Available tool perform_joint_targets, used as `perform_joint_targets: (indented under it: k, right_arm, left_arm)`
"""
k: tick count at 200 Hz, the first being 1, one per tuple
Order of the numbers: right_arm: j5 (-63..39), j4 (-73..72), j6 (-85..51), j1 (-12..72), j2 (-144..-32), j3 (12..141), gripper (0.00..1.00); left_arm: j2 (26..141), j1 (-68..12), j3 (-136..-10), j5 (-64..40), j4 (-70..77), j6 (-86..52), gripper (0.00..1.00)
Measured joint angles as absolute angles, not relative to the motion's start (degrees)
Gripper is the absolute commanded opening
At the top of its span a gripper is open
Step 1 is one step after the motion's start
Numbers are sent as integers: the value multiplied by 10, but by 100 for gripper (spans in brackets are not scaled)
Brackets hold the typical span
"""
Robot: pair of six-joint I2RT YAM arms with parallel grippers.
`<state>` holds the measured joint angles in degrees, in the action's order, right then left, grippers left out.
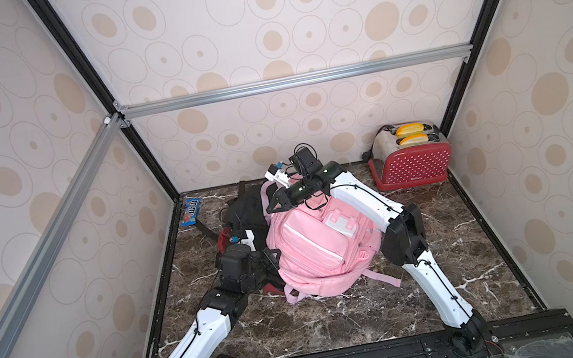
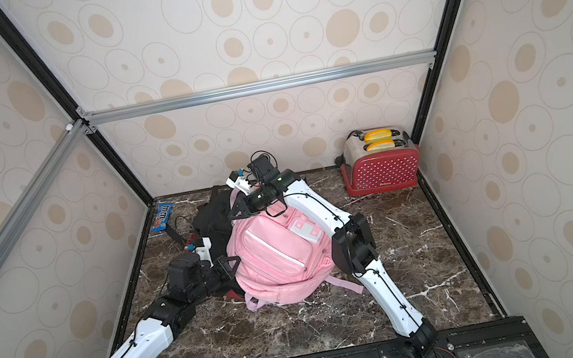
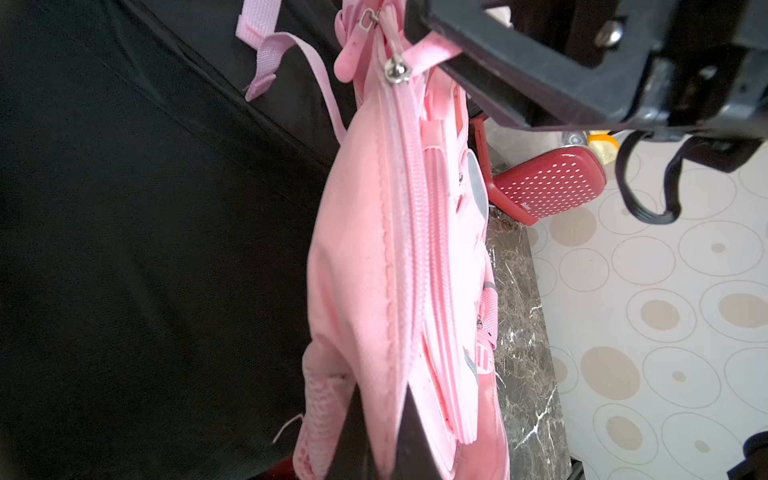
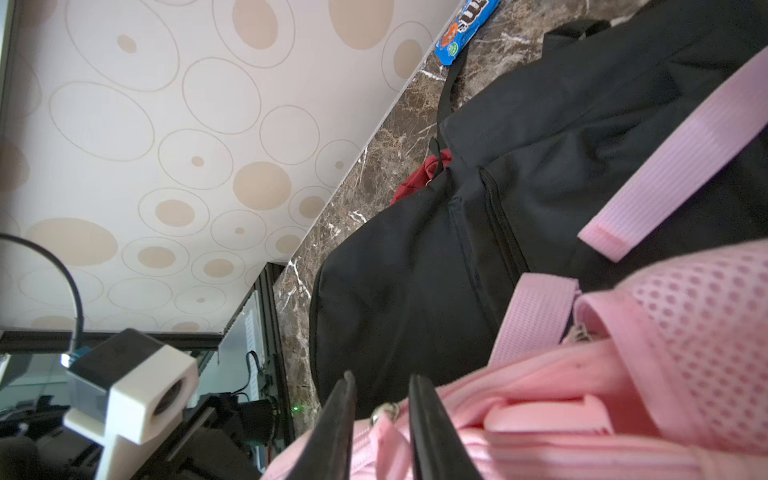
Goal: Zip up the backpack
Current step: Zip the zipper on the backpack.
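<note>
So the pink fabric backpack (image 1: 323, 249) (image 2: 275, 259) is lying front pocket up. Its long axis runs from the arm bases toward the back wall, and the top end points away, tucked right under the right claw (image 1: 273, 206) (image 4: 382, 386). The left claw (image 1: 273, 259) (image 3: 382, 449) is on the pack's edge, clamped on a fold of pink cloth.

All of it sits on a dark brown marble-look tabletop (image 1: 342, 321), boxed in by cream walls with a beige oval print (image 1: 290, 28) and aluminium rails (image 1: 295, 80).

Out past the left claw there's a blue candy packet (image 1: 190, 212) in the far corner. Closer in is a black fabric bag (image 1: 246, 207) that the pink one lies partly on. Well off beyond the right claw stands a red white-dotted toaster (image 1: 411, 162) with yellow buns in its slots.

The top views hide the zipper. The left wrist view shows the cloth pinched between dark fingers (image 3: 357, 436), and the zip track running up the edge to a silver slider (image 3: 397, 70). The right wrist view shows that claw still closing around the pink pull tab (image 4: 382, 440).
</note>
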<state>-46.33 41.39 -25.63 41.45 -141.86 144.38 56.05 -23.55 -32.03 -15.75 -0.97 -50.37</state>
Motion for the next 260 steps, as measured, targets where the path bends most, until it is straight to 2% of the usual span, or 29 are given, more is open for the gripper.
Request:
perform_joint_targets:
  k: [44,89,162,210,260]
  right_arm:
    - [-475,396,-267,415,-1421,1424,0]
    - [-479,372,-267,415,-1415,1397,0]
    - [-453,246,-268,418,-1333,1240,0]
    - [-438,247,-254,418,-1331,1247,0]
    - [-409,319,-213,420,-1346,1330,0]
  left_arm:
    - [561,-236,-320,-157,-14,-504,0]
    - [562,-236,-320,-157,-18,-504,0]
    - [564,-236,-320,-160,-18,-504,0]
    - [564,-236,-320,-160,-17,-504,0]
    - [558,-236,-320,-160,0,-503,0]
